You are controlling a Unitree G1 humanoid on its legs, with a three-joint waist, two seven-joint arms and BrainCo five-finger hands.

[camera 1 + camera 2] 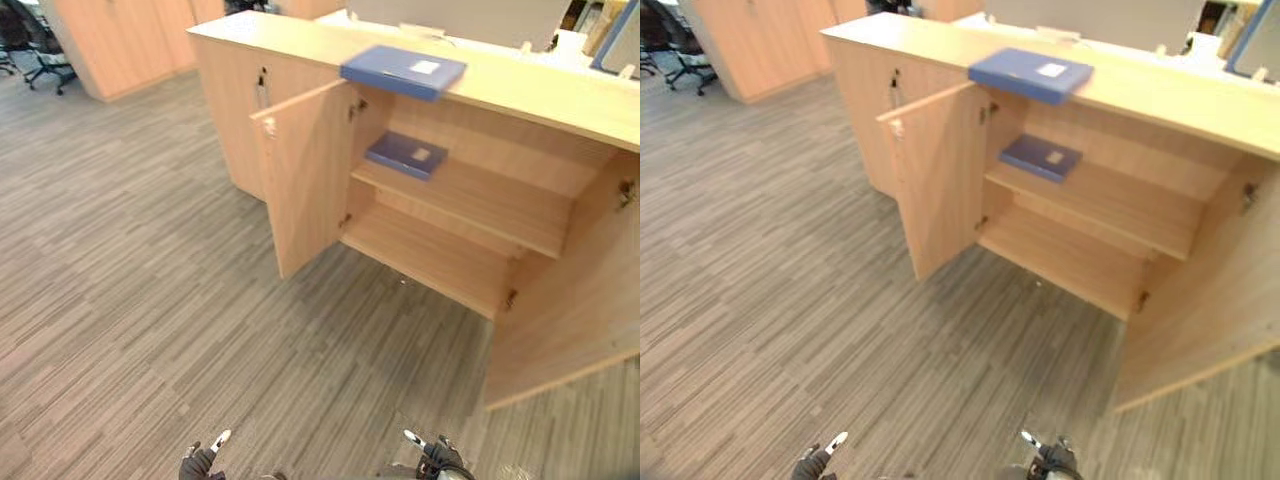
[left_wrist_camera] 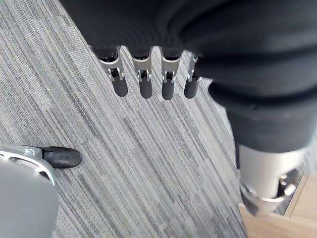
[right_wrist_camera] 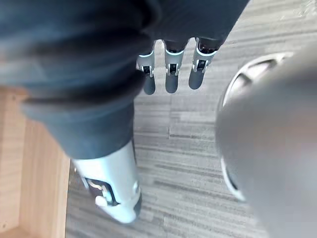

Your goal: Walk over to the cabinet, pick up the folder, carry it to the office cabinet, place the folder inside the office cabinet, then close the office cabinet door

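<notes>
A blue folder (image 1: 403, 71) lies flat on the top of the light wood cabinet (image 1: 520, 85), its edge overhanging the front a little. A second blue folder (image 1: 406, 154) rests on the upper shelf inside, at the shelf's left end. Both cabinet doors stand open: the left door (image 1: 305, 175) swings toward me and the right door (image 1: 570, 300) angles out at the right. My left hand (image 1: 200, 462) and right hand (image 1: 437, 458) hang low at the bottom edge, far from the cabinet. The left hand's fingers (image 2: 143, 79) and the right hand's fingers (image 3: 171, 74) are straight over the carpet and hold nothing.
Grey striped carpet (image 1: 130, 290) stretches between me and the cabinet. More wood cabinets (image 1: 120, 40) stand at the back left, with a black office chair (image 1: 35, 45) beside them. The lower shelf (image 1: 430, 255) inside is bare.
</notes>
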